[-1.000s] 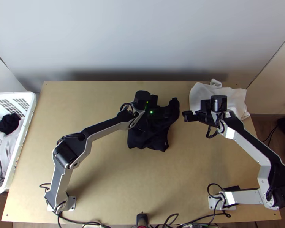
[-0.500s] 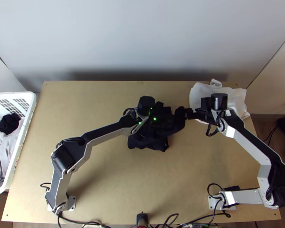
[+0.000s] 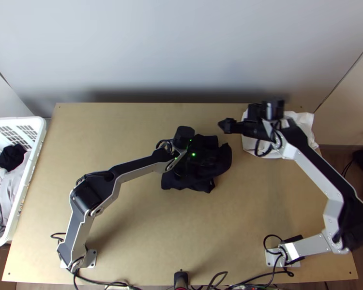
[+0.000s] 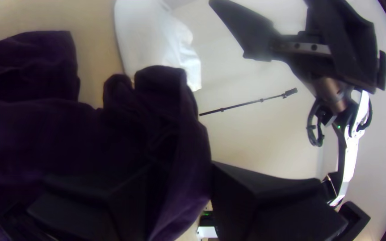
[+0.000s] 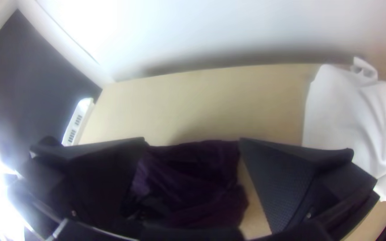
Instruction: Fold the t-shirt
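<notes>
On the middle of the wooden table (image 3: pixel 133 222), top view first, the dark t-shirt (image 3: pixel 193 184) is lying in a bunched-up heap, with the left gripper (image 3: pixel 201 157) low over it. The right gripper (image 3: pixel 225 125) hangs beyond the shirt's far right side, apart from it, and over the left edge of the rumpled white cloth (image 3: pixel 305 122) in the far right corner. Over at the left edge there's a white basket (image 3: pixel 30 174) with a black cloth (image 3: pixel 11 157) and some pale grey laundry (image 3: pixel 5 193) inside. Going by the left wrist view, the left gripper (image 4: pixel 182 192) has a thick fold of the shirt pinched between its fingers, with loose folds spilling around them. Right wrist view: the right gripper (image 5: pixel 193 147) is wide open, nothing between its fingers, and the bunched shirt is ahead of it.
</notes>
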